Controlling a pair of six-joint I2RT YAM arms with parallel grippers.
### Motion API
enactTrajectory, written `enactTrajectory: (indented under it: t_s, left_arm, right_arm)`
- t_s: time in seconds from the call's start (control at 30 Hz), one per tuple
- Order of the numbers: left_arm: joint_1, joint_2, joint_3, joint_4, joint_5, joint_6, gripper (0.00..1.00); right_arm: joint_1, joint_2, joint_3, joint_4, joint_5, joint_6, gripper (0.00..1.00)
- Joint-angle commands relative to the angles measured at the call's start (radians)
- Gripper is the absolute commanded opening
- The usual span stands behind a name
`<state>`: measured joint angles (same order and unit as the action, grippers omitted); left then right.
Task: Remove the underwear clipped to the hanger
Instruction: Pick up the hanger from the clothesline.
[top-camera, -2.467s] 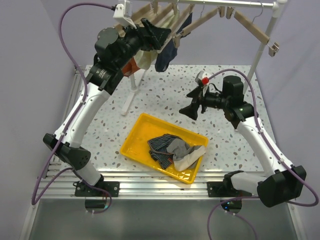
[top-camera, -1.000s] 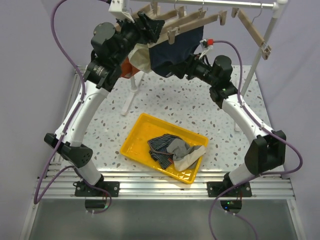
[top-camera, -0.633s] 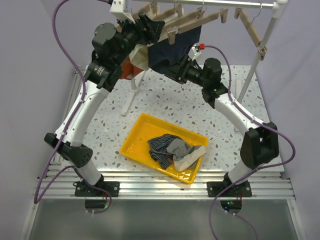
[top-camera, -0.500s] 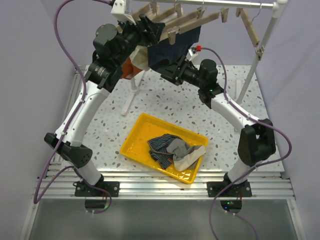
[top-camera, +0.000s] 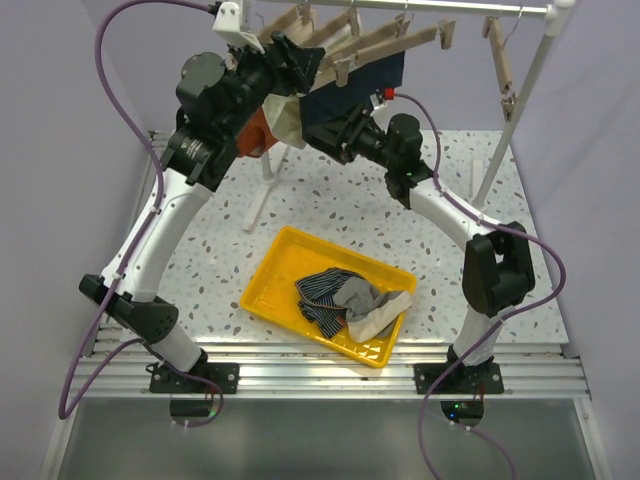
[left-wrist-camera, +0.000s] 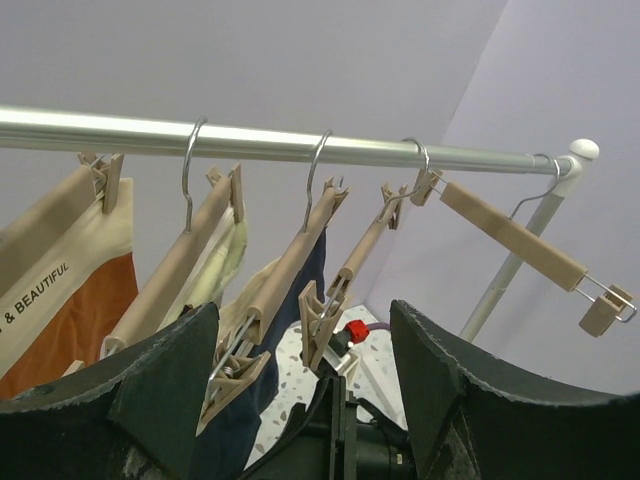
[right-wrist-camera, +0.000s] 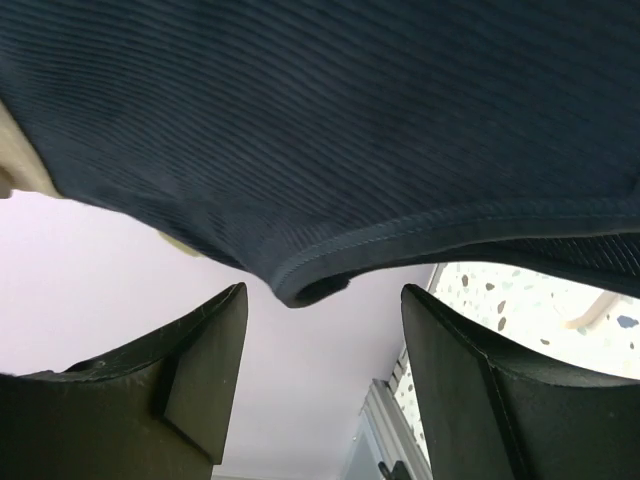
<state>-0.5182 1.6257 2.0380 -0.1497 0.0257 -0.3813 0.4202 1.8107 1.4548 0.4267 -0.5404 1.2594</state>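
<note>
Two arms reach up to the rail (top-camera: 440, 7) at the far side of the speckled table (top-camera: 330, 215). Rail is a silver bar on a white stand (top-camera: 525, 95), carrying a row of tan wooden clip hangers (left-wrist-camera: 300, 265).

Yellow tray (top-camera: 262, 285) sits on the table near the arm bases, well below the rail. In it: striped navy briefs (top-camera: 322, 292) and grey-white briefs (top-camera: 375, 308), heaped together and touching.

Still clipped on the hangers: navy briefs (top-camera: 345, 95), cream briefs (top-camera: 288, 115) just left of them, orange-red briefs (top-camera: 260, 132) further left, partly hidden behind the left arm. Left wrist view shows the orange-red cloth (left-wrist-camera: 70, 320) under a cream waistband with lettering, the cream pair (left-wrist-camera: 225, 255) next, then navy (left-wrist-camera: 295, 300).

Left gripper (left-wrist-camera: 305, 400): raised among the hangers, jaws wide apart, nothing between them; a hanger clip (left-wrist-camera: 322, 318) stands above the gap.

Right gripper (right-wrist-camera: 320, 380): directly under the hem of the navy briefs (right-wrist-camera: 330, 130), jaws spread, gap bare; hem (right-wrist-camera: 320, 285) dips toward the gap, above the fingertips, contact not evident. Top view puts this gripper (top-camera: 335, 132) at the lower edge of the navy cloth.

One hanger (top-camera: 500, 60) hangs bare at the right end of the rail, apart from the rest.
</note>
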Motion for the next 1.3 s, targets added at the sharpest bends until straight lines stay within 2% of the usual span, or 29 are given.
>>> enactTrajectory:
  t_s: [0.0, 0.2, 0.5, 0.8, 1.03, 1.27]
  left_arm:
    - [0.003, -0.03, 0.001, 0.041, -0.003, 0.022, 0.73]
    - [0.003, 0.016, 0.036, 0.042, 0.014, 0.021, 0.73]
    - [0.003, 0.091, 0.126, 0.033, 0.025, 0.018, 0.73]
    - [0.004, 0.137, 0.163, 0.024, 0.029, 0.019, 0.73]
    - [0.004, 0.158, 0.18, 0.025, 0.034, 0.021, 0.73]
    - [0.003, 0.186, 0.197, 0.091, 0.054, -0.004, 0.73]
  right_arm:
    - [0.002, -0.013, 0.026, 0.067, 0.005, 0.017, 0.66]
    - [-0.017, -0.016, -0.004, 0.092, 0.003, 0.006, 0.62]
    - [-0.046, 0.022, 0.05, 0.118, 0.017, 0.032, 0.56]
    - [-0.06, 0.045, 0.045, 0.11, 0.011, 0.058, 0.4]
    - [-0.096, 0.042, 0.024, 0.144, -0.007, 0.074, 0.12]
    - [-0.116, 0.036, 0.003, 0.182, -0.039, 0.089, 0.09]
